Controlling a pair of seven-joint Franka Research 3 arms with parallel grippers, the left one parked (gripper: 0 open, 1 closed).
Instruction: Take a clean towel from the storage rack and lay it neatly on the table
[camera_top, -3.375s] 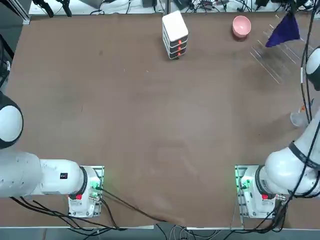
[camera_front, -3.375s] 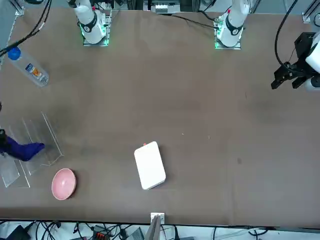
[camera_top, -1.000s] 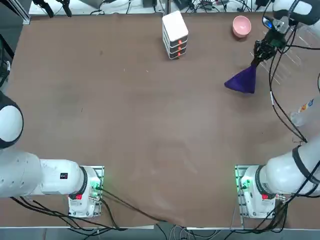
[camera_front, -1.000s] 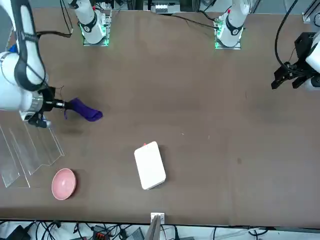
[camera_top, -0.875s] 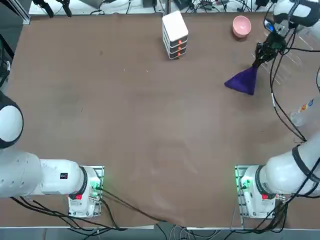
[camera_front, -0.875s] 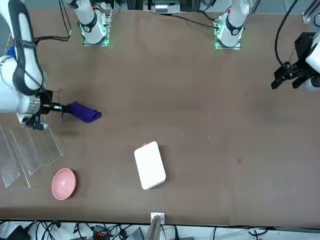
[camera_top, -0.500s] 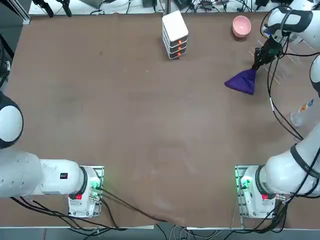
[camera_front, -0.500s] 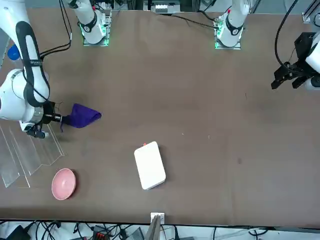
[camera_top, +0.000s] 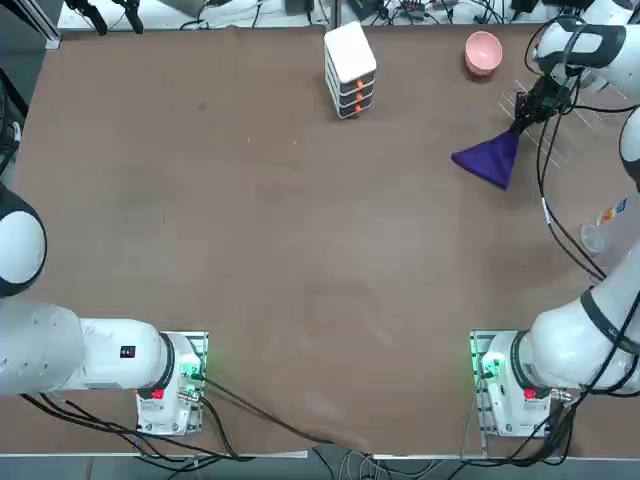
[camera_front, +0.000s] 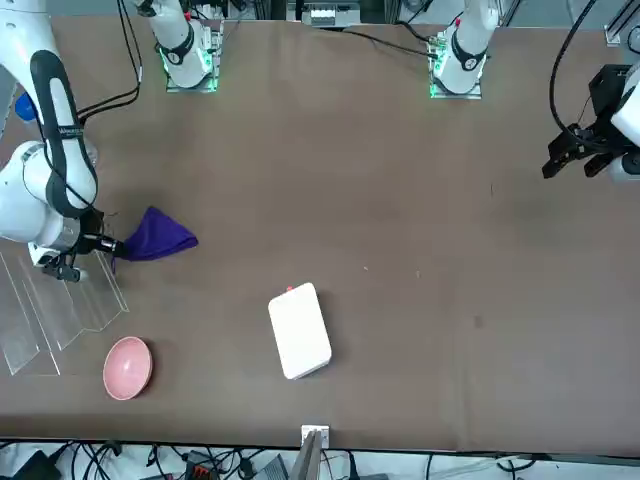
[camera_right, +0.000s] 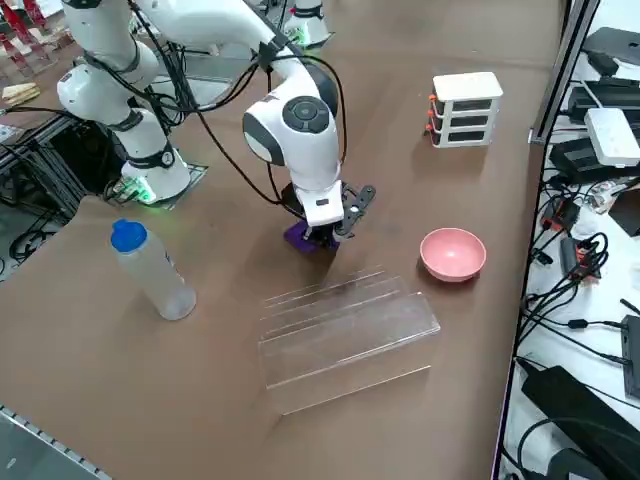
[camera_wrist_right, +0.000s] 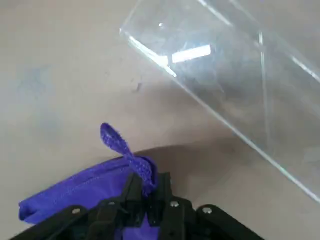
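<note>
One corner of the purple towel (camera_top: 488, 158) is pinched tight in the right gripper (camera_top: 524, 118), whose jaws are closed on the cloth, while the rest of it fans out on the desk (camera_top: 300, 250). It lies near the desk's far right corner, just beside the clear rack (camera_right: 345, 330), with the pink bowl (camera_top: 483, 51) nearby.
</note>
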